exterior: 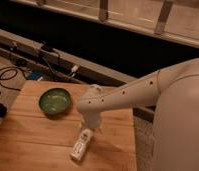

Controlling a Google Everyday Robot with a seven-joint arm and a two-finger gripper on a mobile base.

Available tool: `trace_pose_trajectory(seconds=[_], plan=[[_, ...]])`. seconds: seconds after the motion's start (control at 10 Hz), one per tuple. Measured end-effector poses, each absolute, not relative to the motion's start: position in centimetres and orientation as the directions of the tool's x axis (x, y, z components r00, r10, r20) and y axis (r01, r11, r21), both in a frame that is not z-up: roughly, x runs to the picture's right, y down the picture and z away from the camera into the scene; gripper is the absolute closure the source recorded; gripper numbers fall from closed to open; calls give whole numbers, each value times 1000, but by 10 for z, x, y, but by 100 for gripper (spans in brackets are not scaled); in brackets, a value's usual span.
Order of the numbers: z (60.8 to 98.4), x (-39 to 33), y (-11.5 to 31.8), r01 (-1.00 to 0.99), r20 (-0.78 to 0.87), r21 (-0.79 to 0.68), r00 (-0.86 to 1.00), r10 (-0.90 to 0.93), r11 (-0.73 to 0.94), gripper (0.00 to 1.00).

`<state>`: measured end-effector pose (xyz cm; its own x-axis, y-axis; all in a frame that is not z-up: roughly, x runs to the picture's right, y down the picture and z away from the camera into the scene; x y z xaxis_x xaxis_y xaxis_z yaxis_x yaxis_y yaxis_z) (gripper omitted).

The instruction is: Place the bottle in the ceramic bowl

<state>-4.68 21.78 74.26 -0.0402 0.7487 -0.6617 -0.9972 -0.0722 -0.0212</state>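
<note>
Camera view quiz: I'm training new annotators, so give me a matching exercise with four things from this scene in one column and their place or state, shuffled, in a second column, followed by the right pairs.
Things:
1. bottle
2. ceramic bowl
3. gripper
4. black cables

Places or states:
A. green inside, standing on the far left part of the wooden table
B. lying on its side on the table, near the front edge
C. on the floor beyond the table's left side
D. just above the bottle's far end, to the right of the bowl

Pairs: 1-B, 2-A, 3-D, 4-C
</note>
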Motion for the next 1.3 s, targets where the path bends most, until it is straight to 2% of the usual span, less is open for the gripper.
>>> trace_pose_trajectory(seconds=[0.5,1.0,1.3], plan=[[759,-68,239,-994,-706,-61,-17,708,-85,35],[760,-68,239,-994,-708,-66,-17,706,-90,35],[773,-69,249,-992,-731,-80,-10,682,-100,35]])
